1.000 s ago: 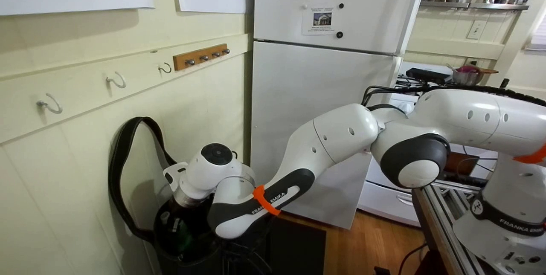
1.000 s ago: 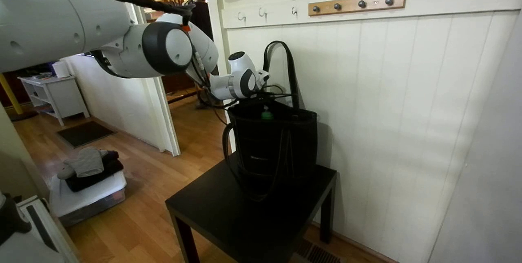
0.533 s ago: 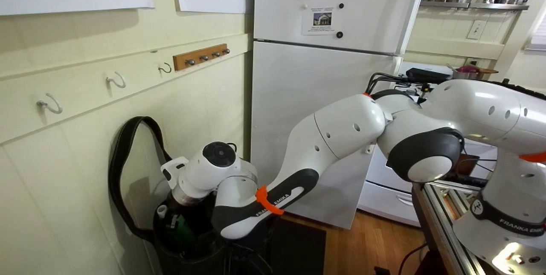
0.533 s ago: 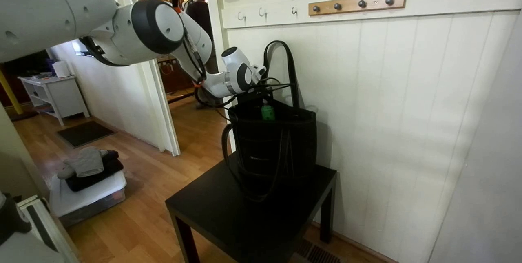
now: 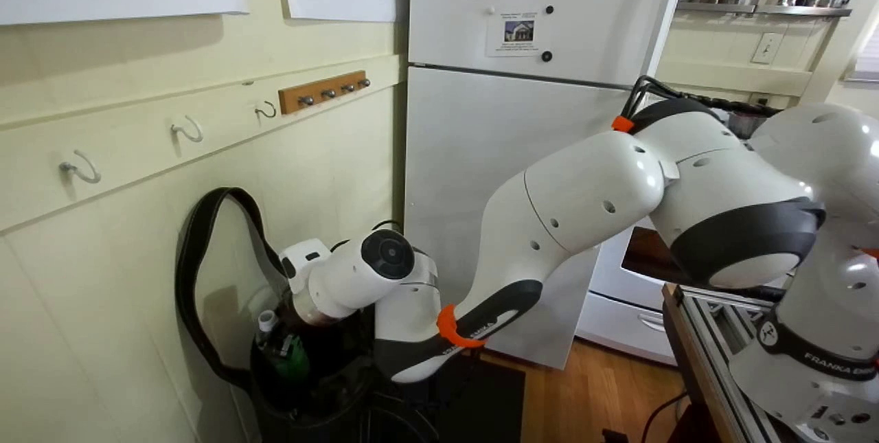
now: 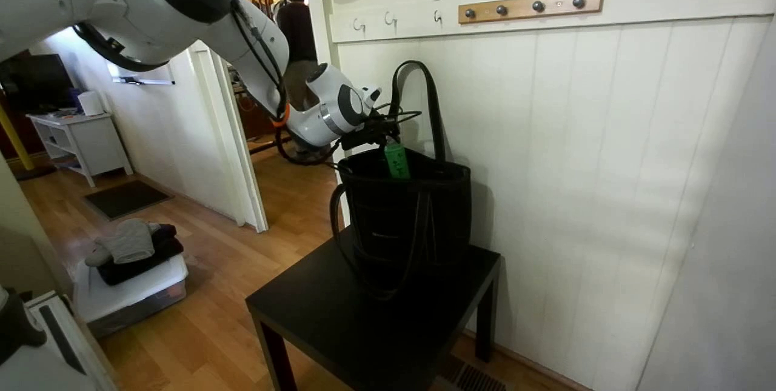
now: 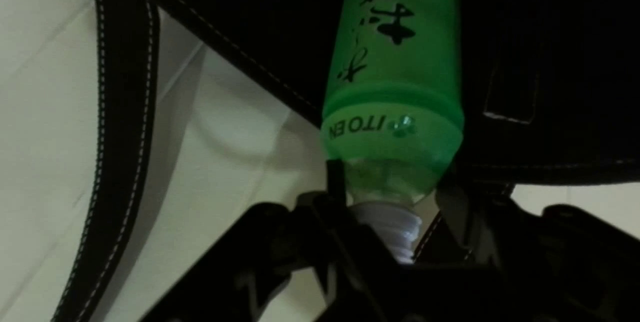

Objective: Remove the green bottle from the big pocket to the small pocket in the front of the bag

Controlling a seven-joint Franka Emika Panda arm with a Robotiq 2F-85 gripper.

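Where your Robotiq gripper [image 7: 392,194] hangs over the mouth of the black tote bag [image 6: 382,215], its fingers are closed about the neck of the green ITO EN bottle [image 7: 395,62], with the pale ribbed cap [image 7: 392,222] between them. You have the bottle tilted, cap end toward the left in both exterior views; its label shows above the near rim, while its lower end is hidden in the bag's big pocket.

Across the bag's near face droops the near handle [image 6: 335,215], and that face is too dark for you to make out its pockets. The far handle [image 6: 435,112] stands up in front of the panelled wall [image 6: 606,136], just right of your gripper in an exterior view.

Under the bag you have a black side table [image 6: 315,312]; above it on the wall are coat hooks [image 5: 69,167] and, to their right, a wooden peg rack [image 6: 561,4]. Your white Franka arm [image 5: 584,189] crosses in front of the white refrigerator [image 5: 467,154], right of the bag in an exterior view. Far to your left in an exterior view, a person [image 6: 298,30] stands beyond the doorway; nearer, folded clothes [image 6: 127,242] lie on a plastic storage bin [image 6: 145,315].
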